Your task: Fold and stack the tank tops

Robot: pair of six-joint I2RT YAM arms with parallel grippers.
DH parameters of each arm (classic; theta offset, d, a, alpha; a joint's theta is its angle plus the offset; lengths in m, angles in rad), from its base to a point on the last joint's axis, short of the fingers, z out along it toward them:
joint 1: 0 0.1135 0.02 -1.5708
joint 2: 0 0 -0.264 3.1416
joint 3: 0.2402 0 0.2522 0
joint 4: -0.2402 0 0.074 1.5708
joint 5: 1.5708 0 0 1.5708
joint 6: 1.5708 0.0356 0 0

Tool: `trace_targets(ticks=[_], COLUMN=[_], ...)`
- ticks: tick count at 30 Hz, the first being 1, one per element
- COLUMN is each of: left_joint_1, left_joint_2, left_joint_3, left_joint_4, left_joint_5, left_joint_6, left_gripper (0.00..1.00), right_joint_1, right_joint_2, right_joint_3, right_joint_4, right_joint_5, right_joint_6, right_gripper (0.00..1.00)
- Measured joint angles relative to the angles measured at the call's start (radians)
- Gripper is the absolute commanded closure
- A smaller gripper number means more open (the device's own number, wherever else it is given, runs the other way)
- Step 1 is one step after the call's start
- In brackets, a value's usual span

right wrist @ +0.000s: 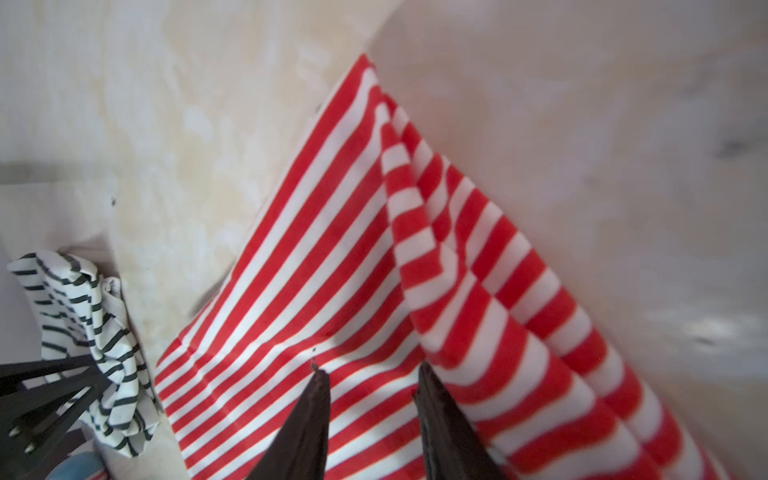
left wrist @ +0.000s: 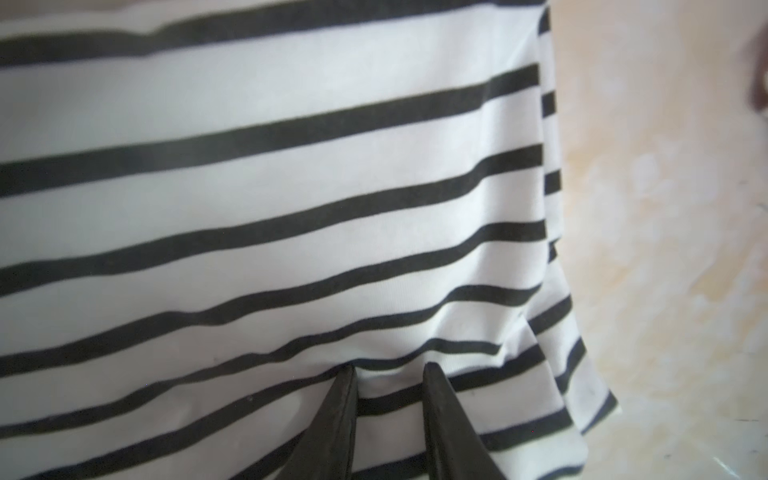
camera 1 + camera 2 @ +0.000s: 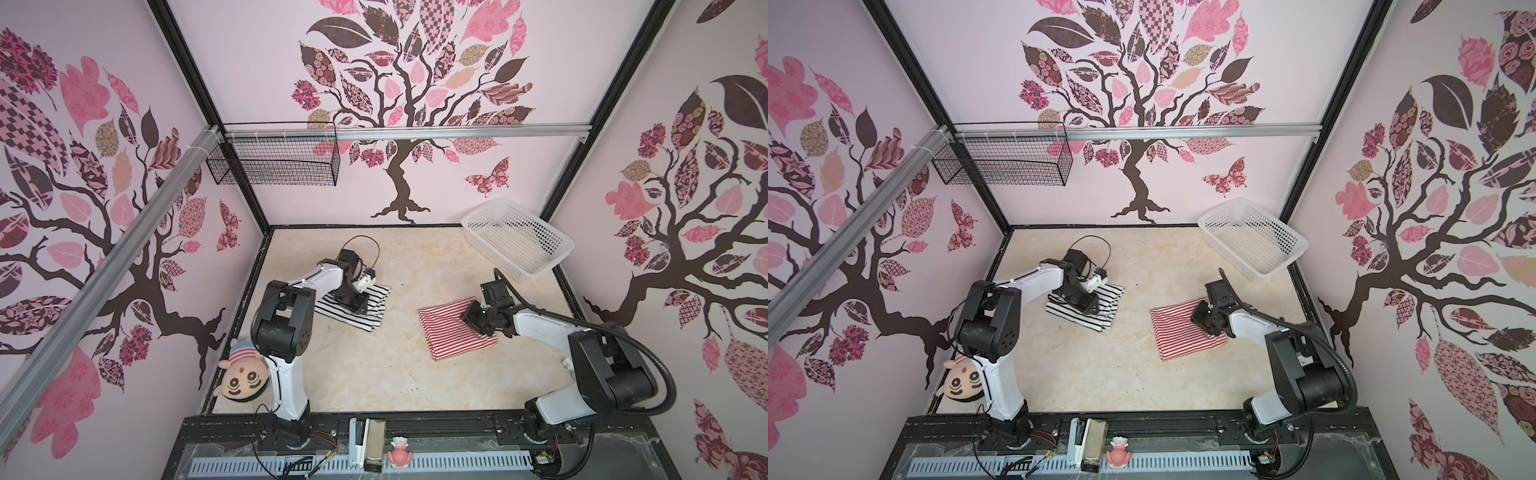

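Tips of left jaws narrowly parted, pressed into folded black-and-white striped fabric tank top (image 2: 291,208), cloth puckering between them. Right jaws narrow too, tips down on folded red-and-white striped tank top (image 1: 299,270) beside its raised fold. Both tops lie on mottled beige worktop (image 3: 374,374), well apart; white perforated plastic basket (image 3: 548,249) at far right corner

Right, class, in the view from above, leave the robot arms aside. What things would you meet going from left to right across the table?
Plush doll head → black-and-white striped top → red-and-white striped top → white basket
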Motion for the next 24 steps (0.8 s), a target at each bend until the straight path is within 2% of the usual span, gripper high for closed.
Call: trace_targets(ticks=[4, 7, 12, 15, 17, 19, 20, 24], left_joint_1=[-0.110, -0.158, -0.173, -0.169, -0.170, -0.174, -0.176, -0.199], left_joint_2=[0.086, 0.156, 0.204, 0.203, 0.195, 0.166, 0.137, -0.007], left_joint_3=[0.116, 0.218, 0.303, 0.317, 0.318, 0.304, 0.285, 0.212], left_joint_4=[-0.019, -0.027, -0.031, -0.056, -0.077, -0.088, -0.090, -0.099], left_joint_5=[0.068, 0.104, 0.114, 0.126, 0.141, 0.159, 0.169, 0.221], left_joint_6=[-0.078, -0.130, -0.183, -0.182, -0.172, -0.172, -0.167, -0.162], left_gripper=[0.69, 0.69, 0.68, 0.65, 0.39, 0.25, 0.20, 0.19], right_joint_1=[0.005, 0.006, 0.006, 0.006, 0.006, 0.006, 0.006, 0.005], right_joint_2=[-0.118, -0.201, -0.340, -0.437, -0.495, -0.529, -0.538, -0.532], right_joint_3=[-0.084, -0.134, -0.155, -0.117, -0.075, -0.032, -0.014, 0.002], right_joint_4=[-0.044, -0.082, -0.213, -0.302, -0.346, -0.384, -0.401, -0.454], right_joint_5=[0.066, 0.089, 0.124, 0.159, 0.185, 0.210, 0.224, 0.268], right_joint_6=[0.047, 0.082, 0.099, 0.077, 0.055, 0.029, 0.017, -0.023], right_gripper=[0.60, 0.60, 0.54, 0.46, 0.37, 0.30, 0.28, 0.24])
